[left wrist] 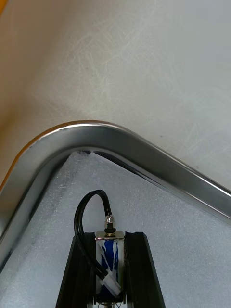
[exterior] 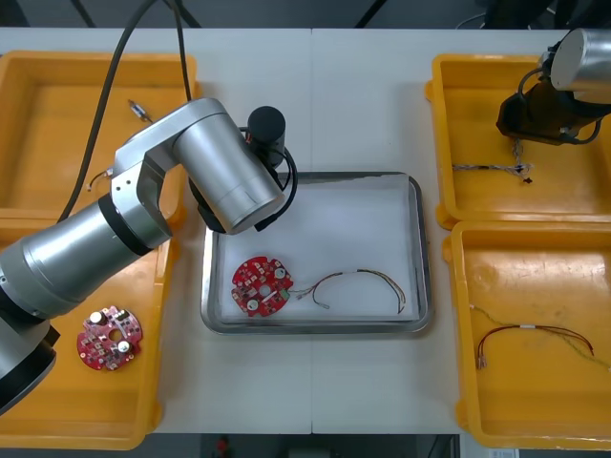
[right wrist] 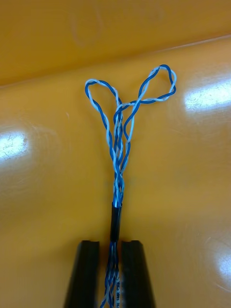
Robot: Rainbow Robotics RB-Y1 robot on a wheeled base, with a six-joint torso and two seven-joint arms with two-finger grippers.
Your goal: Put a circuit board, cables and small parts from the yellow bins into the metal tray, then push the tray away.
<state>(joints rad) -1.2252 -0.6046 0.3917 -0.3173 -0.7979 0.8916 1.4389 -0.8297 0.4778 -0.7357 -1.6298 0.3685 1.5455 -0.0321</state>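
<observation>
Left end effector over far-left corner of metal tray, fingers clamped on small metal part with black wire loop. Right end effector low in far right yellow bin, fingers nipped narrow on twisted blue and white cable; cable apparently resting on bin floor. Circuit board and thin cable lie in tray. Second board in near left bin.
</observation>
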